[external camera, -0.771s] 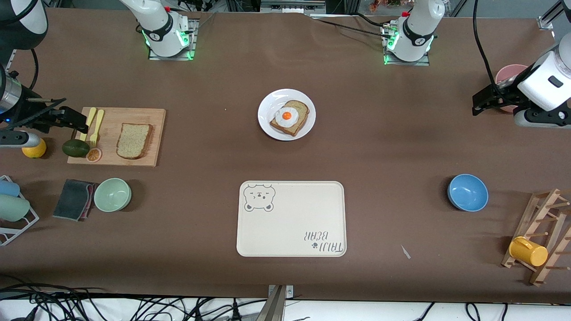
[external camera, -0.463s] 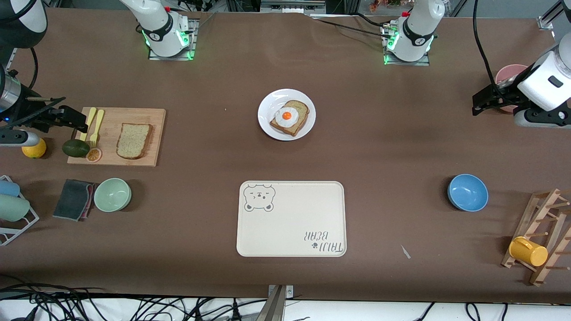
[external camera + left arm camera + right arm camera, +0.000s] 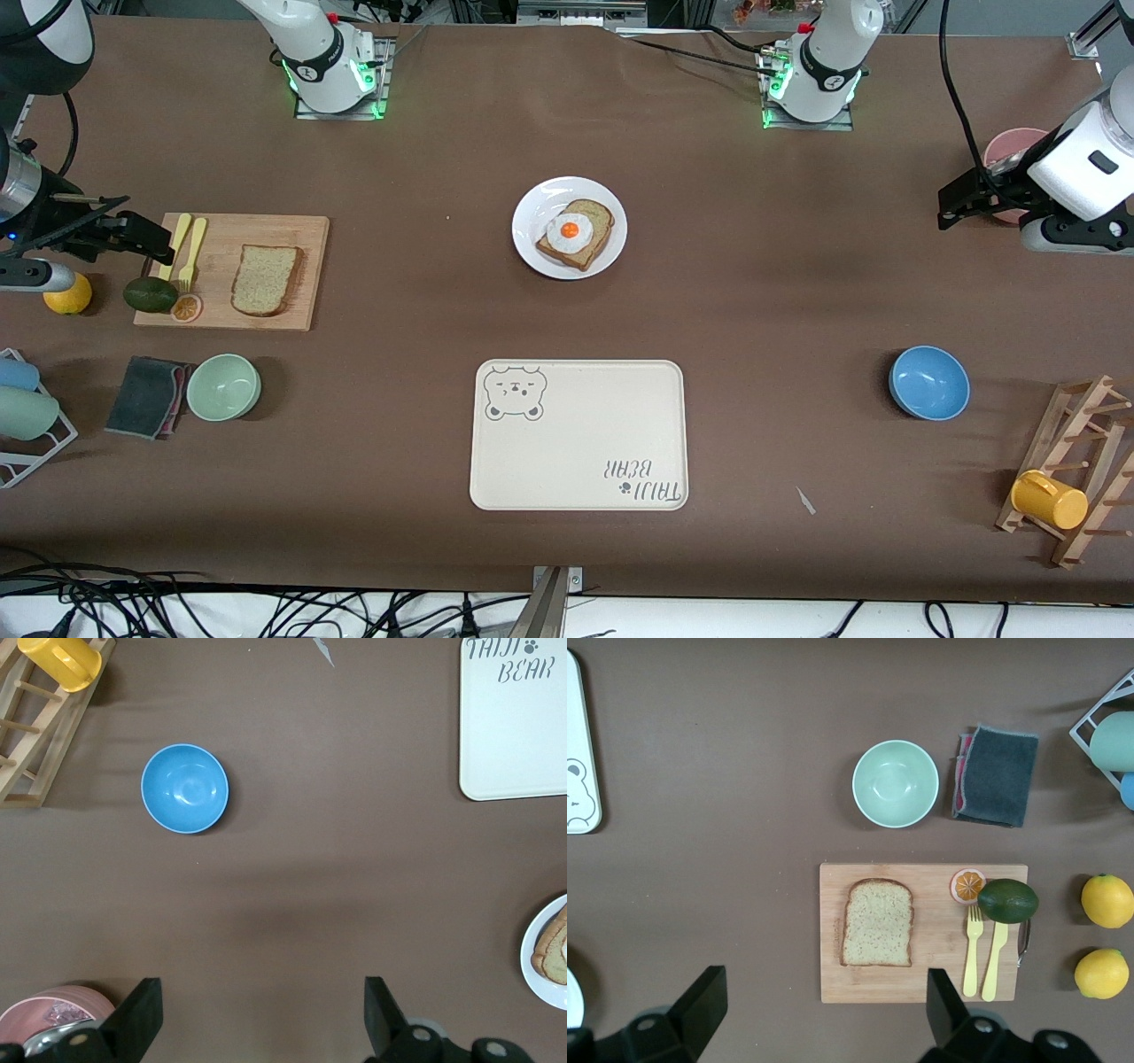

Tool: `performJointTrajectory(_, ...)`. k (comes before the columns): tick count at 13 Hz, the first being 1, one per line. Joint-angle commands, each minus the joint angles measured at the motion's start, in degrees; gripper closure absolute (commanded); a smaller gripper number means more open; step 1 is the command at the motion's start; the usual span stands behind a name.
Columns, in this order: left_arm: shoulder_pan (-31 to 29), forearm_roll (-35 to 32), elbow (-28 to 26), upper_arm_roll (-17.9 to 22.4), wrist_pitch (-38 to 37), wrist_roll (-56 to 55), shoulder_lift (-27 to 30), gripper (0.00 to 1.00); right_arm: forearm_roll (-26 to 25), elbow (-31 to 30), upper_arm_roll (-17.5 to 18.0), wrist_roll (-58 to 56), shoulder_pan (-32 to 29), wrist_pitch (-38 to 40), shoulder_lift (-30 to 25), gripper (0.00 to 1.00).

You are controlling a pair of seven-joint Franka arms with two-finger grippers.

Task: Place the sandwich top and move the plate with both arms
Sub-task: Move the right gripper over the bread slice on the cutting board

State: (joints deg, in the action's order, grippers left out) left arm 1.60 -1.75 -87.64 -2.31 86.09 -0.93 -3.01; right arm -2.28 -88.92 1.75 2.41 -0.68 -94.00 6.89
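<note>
Nothing has moved since the earlier frames: the right gripper [image 3: 152, 237], at the left edge of the front view, has stayed in place, and everything on the tabletop [image 3: 797, 292] lies as before.

In the front view that right gripper hangs released and empty over the end of the cutting board [image 3: 232, 272] at middle left, above the yellow fork and knife [image 3: 184, 248]. The sandwich top [image 3: 265, 279] lies flat on the board, apart from the gripper. The plate [image 3: 532, 250] sits just above the frame's centre, bearing the slice with the fried egg [image 3: 574, 233]. Below it lies the bear-print tray [image 3: 578, 434]. The left gripper [image 3: 961, 202] hangs at the right edge, released and empty, beside a pink bowl [image 3: 1010, 146]. A blue bowl [image 3: 928, 382] is at lower right.

The left wrist view shows both fingers [image 3: 142, 1014] spread wide along the bottom edge with bare tabletop between them. The blue bowl is at upper left, the tray's corner at upper right and the plate's rim at the right edge.

The right wrist view shows its fingers [image 3: 704, 1003] likewise spread along the bottom edge. The sandwich top lies just above them in the middle of the frame, on the board, with a green bowl [image 3: 895, 783] higher up.
</note>
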Motion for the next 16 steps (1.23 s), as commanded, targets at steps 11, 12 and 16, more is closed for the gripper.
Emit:
performJointTrajectory(11, 0.07, -0.88, 1.59, -0.23, -1.19, -0.39, -0.51, 0.0, 0.0, -1.26, 0.53, 0.05, -0.2, -0.39, -1.36, 0.01)
performJointTrajectory(12, 0.07, -0.88, 1.51, -0.32, -1.19, -0.48, -0.51, 0.0, -0.18, -1.26, 0.53, 0.05, -0.2, -0.39, -1.36, 0.01)
performJointTrajectory(16, 0.07, -0.88, 1.6, -0.23, -1.19, -0.39, -0.51, 0.0, 0.26, -1.52, 0.36, -0.74, -0.29, -0.05, -1.09, 0.02)
